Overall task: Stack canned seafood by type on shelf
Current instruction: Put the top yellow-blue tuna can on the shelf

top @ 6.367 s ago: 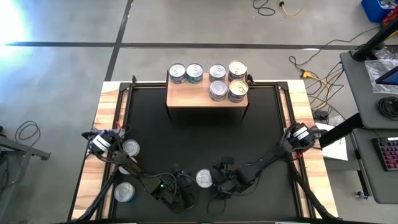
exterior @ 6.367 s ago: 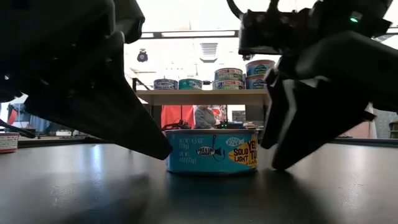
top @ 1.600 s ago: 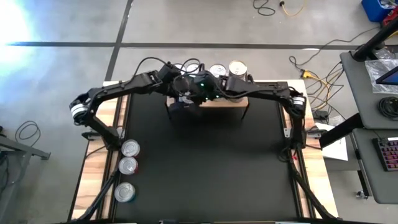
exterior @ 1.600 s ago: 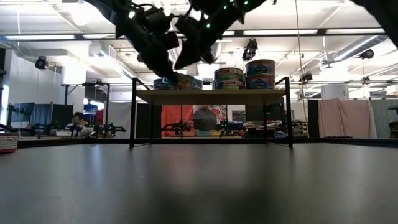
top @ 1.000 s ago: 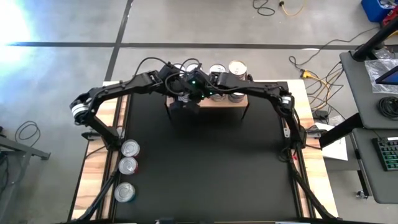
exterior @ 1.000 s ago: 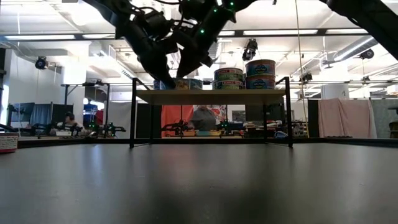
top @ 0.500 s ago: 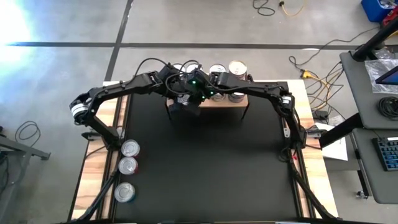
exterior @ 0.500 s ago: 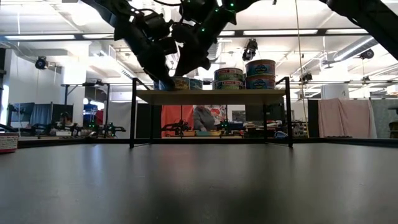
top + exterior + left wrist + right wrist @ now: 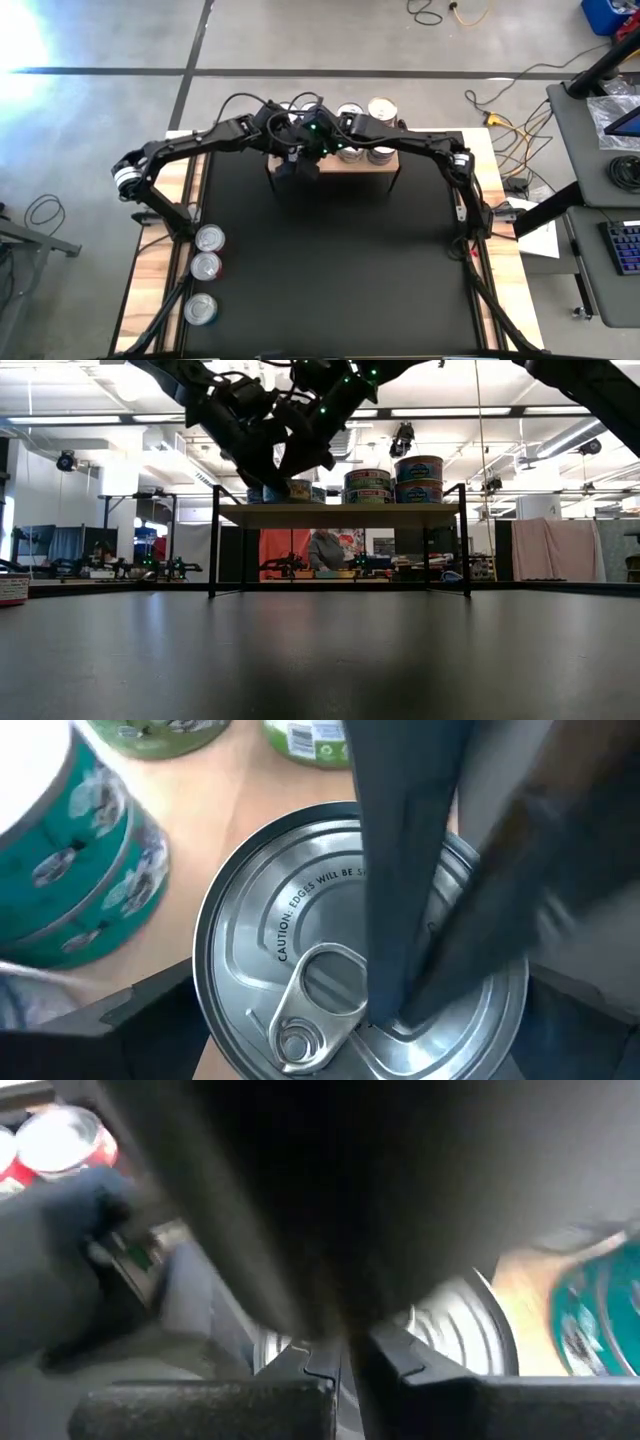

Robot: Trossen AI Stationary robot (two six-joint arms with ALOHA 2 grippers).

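Note:
A tin of canned seafood with a silver pull-tab lid [image 9: 290,920] stands on the left part of the shelf [image 9: 340,512], seen side-on in the low view [image 9: 298,491]. My left gripper [image 9: 360,1060] is open, its fingers on either side of the tin; whether they touch its wall does not show. My right gripper [image 9: 395,1015] is shut and comes down onto the lid. From above, both grippers [image 9: 297,158] [image 9: 306,148] cover this tin on the shelf [image 9: 350,163]. My right gripper's shut fingertips [image 9: 400,1000] reach the tin's lid just beside the pull tab [image 9: 320,985], slanting down from above. I cannot tell whether they rest on the lid or hang just over it. The tin stands upright on the shelf's wood top.
Two stacked teal tins [image 9: 80,870] stand close beside the tin, and taller stacks [image 9: 368,486] [image 9: 418,478] fill the shelf's right part. Three loose tins [image 9: 209,238] [image 9: 205,266] [image 9: 200,309] lie at the table's left edge. The black mat [image 9: 330,260] lies bare in front of the shelf.
Both grippers have stayed over the shelf's left part. My right gripper has risen a little and tipped slightly. The gap between the fingers has not changed on either gripper, and the tin has stayed on the shelf.

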